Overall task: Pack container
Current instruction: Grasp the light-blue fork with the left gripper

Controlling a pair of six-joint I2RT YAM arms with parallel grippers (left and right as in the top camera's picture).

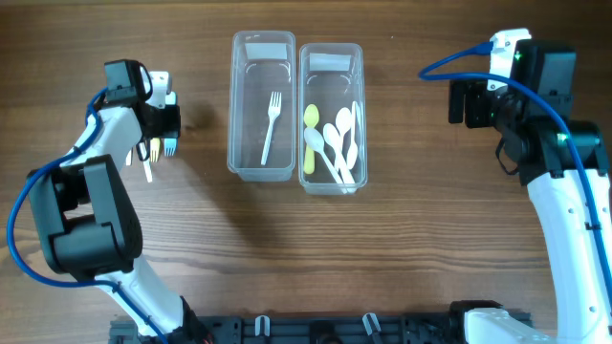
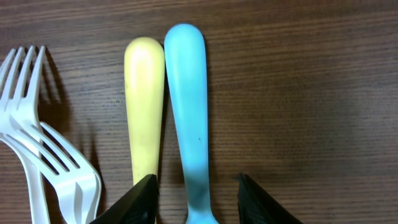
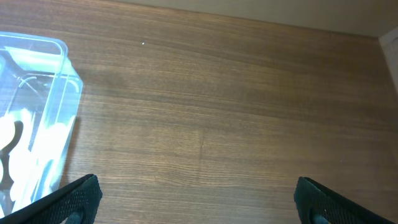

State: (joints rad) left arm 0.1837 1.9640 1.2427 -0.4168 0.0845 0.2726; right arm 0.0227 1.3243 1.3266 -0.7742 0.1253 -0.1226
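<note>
Two clear containers stand side by side at the table's middle. The left container (image 1: 234, 105) holds one white fork (image 1: 272, 124). The right container (image 1: 360, 115) holds a yellow spoon (image 1: 310, 134) and several white spoons (image 1: 340, 143). At the far left, loose cutlery lies on the table: a blue utensil handle (image 2: 186, 106), a yellow handle (image 2: 144, 106) and two white forks (image 2: 37, 149). My left gripper (image 2: 198, 199) is open, low over the table, its fingers on either side of the blue handle. My right gripper (image 3: 196, 199) is open and empty over bare wood.
The right container's corner shows at the left edge of the right wrist view (image 3: 62, 93). The left arm's body (image 1: 86, 210) lies along the table's left side. The right arm (image 1: 564, 191) stands at the right side.
</note>
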